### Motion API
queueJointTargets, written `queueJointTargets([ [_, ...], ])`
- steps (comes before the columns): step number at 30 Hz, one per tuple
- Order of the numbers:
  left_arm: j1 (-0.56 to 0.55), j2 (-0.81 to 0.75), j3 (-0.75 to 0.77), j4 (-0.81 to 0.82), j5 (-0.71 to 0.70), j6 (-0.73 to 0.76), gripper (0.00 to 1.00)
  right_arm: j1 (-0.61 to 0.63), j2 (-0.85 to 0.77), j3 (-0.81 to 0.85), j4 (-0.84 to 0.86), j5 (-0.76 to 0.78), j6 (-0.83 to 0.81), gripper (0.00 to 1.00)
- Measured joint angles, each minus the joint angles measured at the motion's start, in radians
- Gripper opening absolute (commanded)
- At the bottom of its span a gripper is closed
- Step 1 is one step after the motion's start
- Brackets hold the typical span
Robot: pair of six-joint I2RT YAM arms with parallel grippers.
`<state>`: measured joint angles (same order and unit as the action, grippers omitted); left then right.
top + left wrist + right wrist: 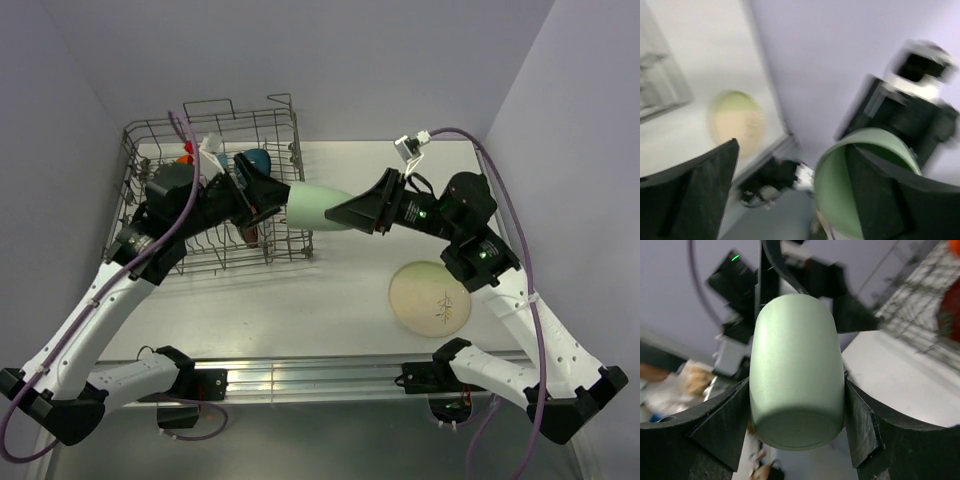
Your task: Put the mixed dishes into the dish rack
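Observation:
The pale green cup (312, 205) hangs on its side in the air just right of the dish rack (160, 135), between my two grippers. My right gripper (345, 215) is shut on the cup's base end; in the right wrist view its fingers (860, 425) press both sides of the cup (795, 370). My left gripper (272, 192) is open at the cup's mouth. In the left wrist view one finger (890, 195) is inside the cup (832, 192) and the other finger (695, 190) is well clear. The cream plate (430, 298) lies flat on the table at the right.
The rack holds a blue bowl (256, 158), an orange bowl (187, 157) and a red bowl (247, 235). The rack also shows in the right wrist view (920, 300), and the plate in the left wrist view (735, 120). Walls close in left, back and right.

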<state>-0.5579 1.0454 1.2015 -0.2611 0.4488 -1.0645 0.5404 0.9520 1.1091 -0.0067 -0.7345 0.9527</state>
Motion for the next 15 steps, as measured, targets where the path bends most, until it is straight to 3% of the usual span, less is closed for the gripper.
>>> queueJointTargets([
  [3, 0.017, 0.021, 0.135, -0.283, -0.309, 0.011, 0.99, 0.000, 0.045, 0.082, -0.105, 0.088, -0.073, 0.00],
  [6, 0.085, -0.007, 0.169, -0.494, -0.637, -0.005, 0.99, 0.040, 0.114, 0.186, -0.193, 0.188, -0.151, 0.00],
  [10, 0.143, -0.050, 0.187, -0.685, -0.880, -0.005, 0.99, 0.151, 0.233, 0.322, -0.285, 0.338, -0.243, 0.00],
  [15, 0.167, -0.040, 0.360, -0.853, -1.148, 0.011, 0.99, 0.299, 0.460, 0.558, -0.429, 0.557, -0.355, 0.00],
])
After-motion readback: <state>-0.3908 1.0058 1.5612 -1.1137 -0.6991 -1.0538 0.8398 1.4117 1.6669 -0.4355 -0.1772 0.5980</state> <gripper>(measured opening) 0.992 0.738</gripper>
